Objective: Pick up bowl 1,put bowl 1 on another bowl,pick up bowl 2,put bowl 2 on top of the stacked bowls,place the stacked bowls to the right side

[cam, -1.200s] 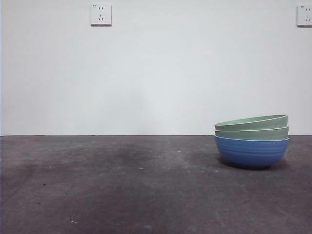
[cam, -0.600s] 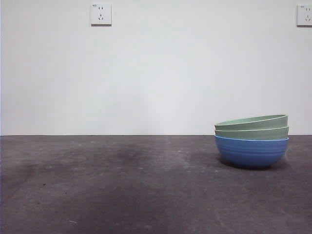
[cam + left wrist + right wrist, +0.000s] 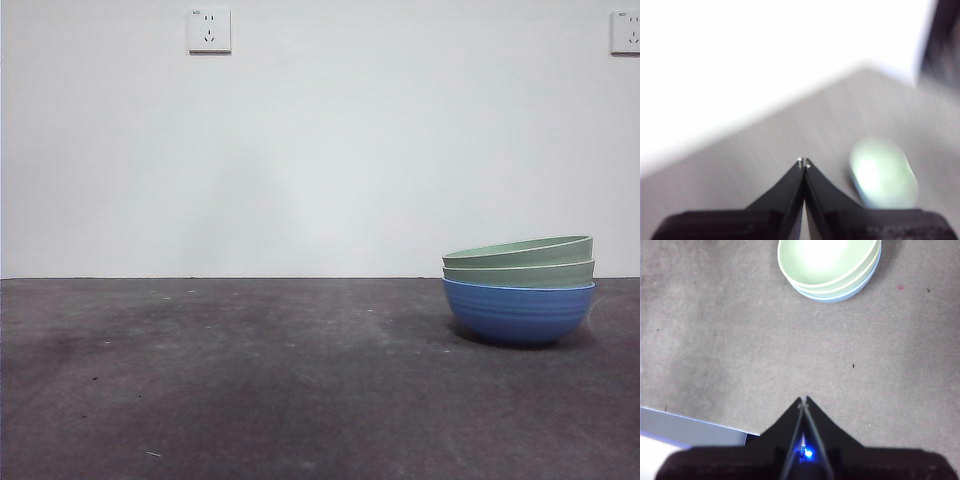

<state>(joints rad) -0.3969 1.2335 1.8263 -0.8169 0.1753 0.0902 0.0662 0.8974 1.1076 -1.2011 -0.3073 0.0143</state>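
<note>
The stacked bowls [image 3: 518,295] stand on the dark table at the right: a blue ribbed bowl [image 3: 518,312] as base, with two pale green bowls [image 3: 518,262] nested in it, the top one slightly tilted. The right wrist view looks down on the stacked bowls [image 3: 830,265], well away from my right gripper [image 3: 803,400], which is shut and holds nothing. In the blurred left wrist view the stacked bowls [image 3: 883,173] show as a pale blob beside my left gripper [image 3: 803,161], also shut and empty. Neither arm appears in the front view.
A white wall with two sockets [image 3: 209,29] [image 3: 625,31] rises behind the table. The table's edge [image 3: 690,417] shows near my right gripper. A dark shape [image 3: 942,45], probably the other arm, crosses a corner of the left wrist view.
The stack has stayed in place; the front picture shifted a few pixels and brightened slightly. No arm has entered the front view.
</note>
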